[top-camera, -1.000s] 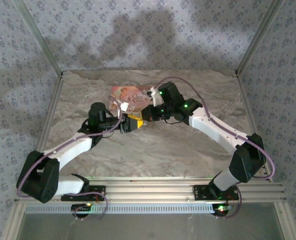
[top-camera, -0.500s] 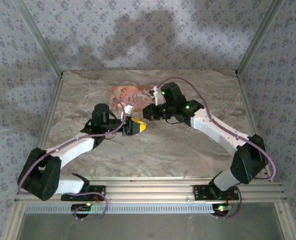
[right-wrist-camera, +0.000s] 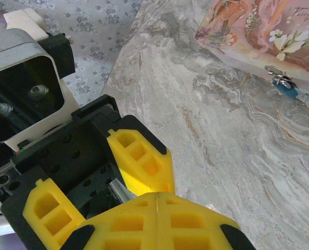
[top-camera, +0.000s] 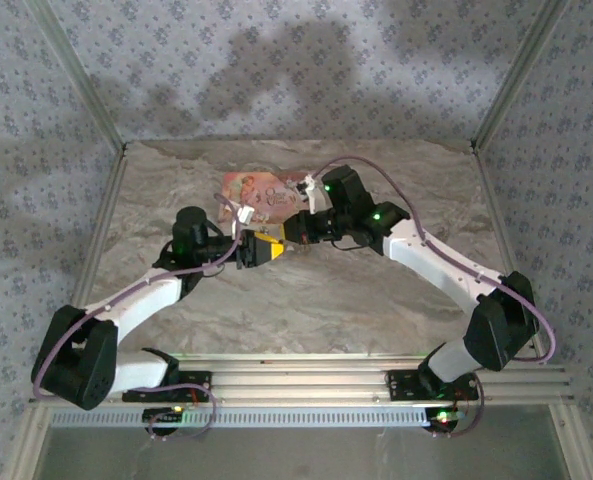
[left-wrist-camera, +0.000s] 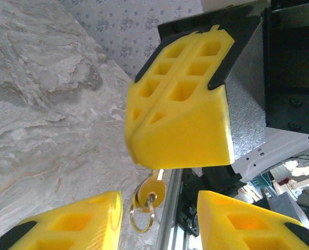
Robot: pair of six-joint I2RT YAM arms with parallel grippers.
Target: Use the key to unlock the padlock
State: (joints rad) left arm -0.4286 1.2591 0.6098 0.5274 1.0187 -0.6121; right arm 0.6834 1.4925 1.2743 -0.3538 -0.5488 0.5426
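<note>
At centre of table [top-camera: 376, 300], 6 o'clock from box [top-camera: 259, 189] | right gripper [left-wrist-camera: 141, 143] closed on key [left-wrist-camera: 153, 188], ring [left-wrist-camera: 141, 222] dangling, likely offering it | left gripper [top-camera: 263, 247] half open, empty, facing to receive

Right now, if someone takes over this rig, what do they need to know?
Right gripper shut on the key, ring dangling below its fingers.
Left gripper open, one finger on either side of the key, not gripping.
Padlock hangs on the pink box, apart from both grippers.
Done: key lifted off the table.
Left: carry key to padlock, insert, turn.
</note>
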